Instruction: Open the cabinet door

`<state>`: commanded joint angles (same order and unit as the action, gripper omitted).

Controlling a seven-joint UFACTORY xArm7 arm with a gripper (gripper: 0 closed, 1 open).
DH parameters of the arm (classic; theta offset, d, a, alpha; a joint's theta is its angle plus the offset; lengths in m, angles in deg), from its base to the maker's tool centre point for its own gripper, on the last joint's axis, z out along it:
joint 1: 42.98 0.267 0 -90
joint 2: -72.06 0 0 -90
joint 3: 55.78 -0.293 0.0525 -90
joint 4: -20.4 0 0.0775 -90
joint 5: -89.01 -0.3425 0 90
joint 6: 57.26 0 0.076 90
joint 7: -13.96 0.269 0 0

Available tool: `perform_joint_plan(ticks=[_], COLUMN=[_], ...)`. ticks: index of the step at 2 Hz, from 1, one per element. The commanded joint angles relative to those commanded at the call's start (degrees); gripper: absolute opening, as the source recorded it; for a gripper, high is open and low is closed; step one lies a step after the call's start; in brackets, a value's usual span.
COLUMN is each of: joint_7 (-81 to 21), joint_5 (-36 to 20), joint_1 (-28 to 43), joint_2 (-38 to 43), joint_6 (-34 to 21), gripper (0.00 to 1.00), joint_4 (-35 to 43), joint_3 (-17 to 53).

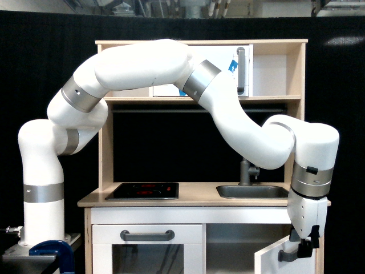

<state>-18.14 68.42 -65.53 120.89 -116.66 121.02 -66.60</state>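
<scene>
The cabinet door [274, 261] is the plain white door at the toy kitchen's lower right. It stands swung partly outward, and the dark cabinet opening [239, 245] shows to its left. Its grey bar handle [287, 255] juts out near the top edge. My gripper [303, 246] hangs at a tilt from the white wrist at the exterior view's right. Its black fingers [306, 245] are open at the right end of that handle. The door's lower part is cut off by the frame.
An oven door with a window and a grey handle [147, 234] sits at the lower left. On the counter are a black hob [142, 190], a sink [251, 192] and a faucet [246, 170]. An upper white door [242, 69] carries blue tape. The arm's base [43, 228] stands at the left.
</scene>
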Motion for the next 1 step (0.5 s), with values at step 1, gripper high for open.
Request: perform_joint_plan(ticks=[1], joint_7=[0.4], joint_5=[0.7], joint_1=[-1.9], joint_2=[-3.0], joint_6=[-5.0], gripper=[1.0], joint_4=[1.6], joint_3=[0.0])
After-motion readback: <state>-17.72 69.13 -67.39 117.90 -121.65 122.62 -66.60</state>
